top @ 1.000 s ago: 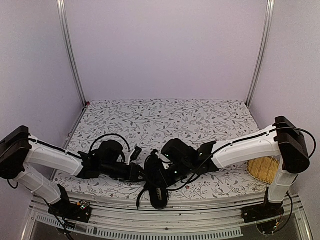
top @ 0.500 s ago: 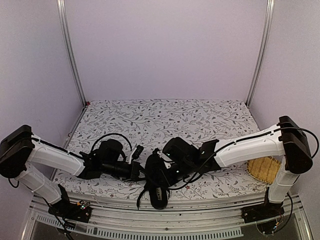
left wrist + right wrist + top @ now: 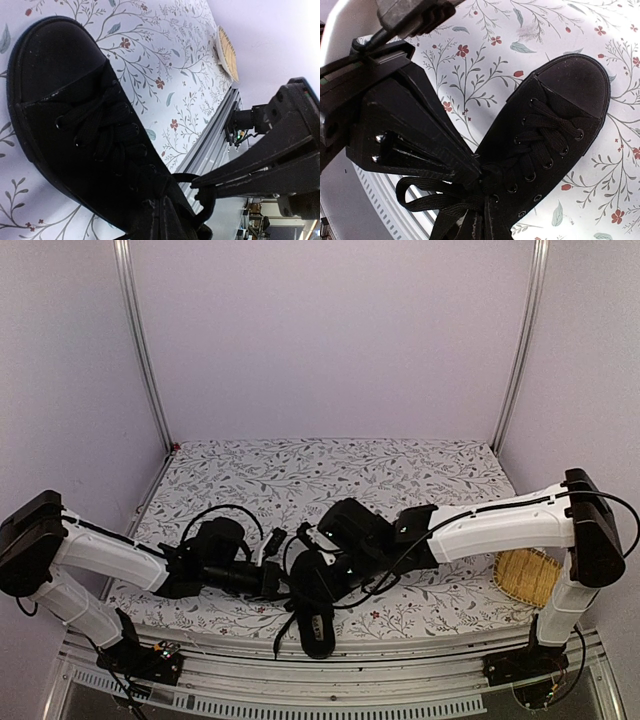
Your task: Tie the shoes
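The black shoe [image 3: 316, 625] lies near the table's front edge with its toe pointing away from the arms. It fills the left wrist view [image 3: 55, 65] and the right wrist view [image 3: 570, 90]. My left gripper [image 3: 287, 586] and right gripper [image 3: 318, 574] meet over the top eyelets. The left gripper [image 3: 162, 220] is shut on a black lace at the knot. The right gripper [image 3: 480, 225] is shut on the other lace, and a lace loop [image 3: 417, 197] hangs beside it. The insole is visible in the top view.
A floral cloth [image 3: 330, 475] covers the table. A round woven mat [image 3: 527, 576] lies at the right edge and shows in the left wrist view [image 3: 227, 50]. The metal frame rail [image 3: 330, 680] runs just in front of the shoe.
My right arm has drawn back and up a little over the shoe, pulling lace with it. My left gripper has barely moved, and the shoe stays in place.
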You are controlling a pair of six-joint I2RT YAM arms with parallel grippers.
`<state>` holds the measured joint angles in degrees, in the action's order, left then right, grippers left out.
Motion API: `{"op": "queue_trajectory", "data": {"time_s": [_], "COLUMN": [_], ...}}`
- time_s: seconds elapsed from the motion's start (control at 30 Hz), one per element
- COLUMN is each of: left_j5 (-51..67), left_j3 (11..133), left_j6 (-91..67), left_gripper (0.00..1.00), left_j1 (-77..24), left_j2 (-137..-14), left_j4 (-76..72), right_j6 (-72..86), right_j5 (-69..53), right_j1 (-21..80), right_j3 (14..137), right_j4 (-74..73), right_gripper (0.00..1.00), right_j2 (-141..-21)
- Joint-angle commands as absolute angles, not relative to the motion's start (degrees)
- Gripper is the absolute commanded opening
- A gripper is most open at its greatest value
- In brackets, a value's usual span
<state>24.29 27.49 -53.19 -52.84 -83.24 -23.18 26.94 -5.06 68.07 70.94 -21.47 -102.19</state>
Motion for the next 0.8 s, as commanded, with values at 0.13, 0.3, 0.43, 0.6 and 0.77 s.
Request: {"op": "queue_trajectory", "data": {"time_s": [0.13, 0.3, 0.43, 0.6, 0.77], "left_j5": [23.60, 23.37, 23.40, 23.57, 22.87], "left_j3": [27.07, 26.92, 26.49, 25.30, 23.95], "left_j6": [-52.03, -52.16, -52.28, -52.64, -53.41], "left_gripper": [0.00, 0.00, 0.00, 0.00, 0.00], "left_j1": [-52.31, -52.31, -52.35, -52.34, -52.39], "left_j2": [-82.15, -81.89, -81.46, -80.33, -78.78], "left_j4": [-23.22, -23.31, -23.92, -25.65, -26.52], "right_j6": [25.88, 26.50, 27.38, 28.79, 29.28], "right_j5": [-7.28, -8.01, -8.00, -7.23, -7.47], "right_j1": [67.92, 67.81, 67.87, 67.83, 67.88], "right_j3": [73.56, 73.09, 72.21, 71.99, 71.69], "right_j4": [-19.69, -18.52, -16.90, -16.53, -16.43], "right_gripper": [0.02, 0.02, 0.02, 0.02, 0.02], "right_j2": [-105.33, -106.98, -107.62, -109.06, -109.93]}}
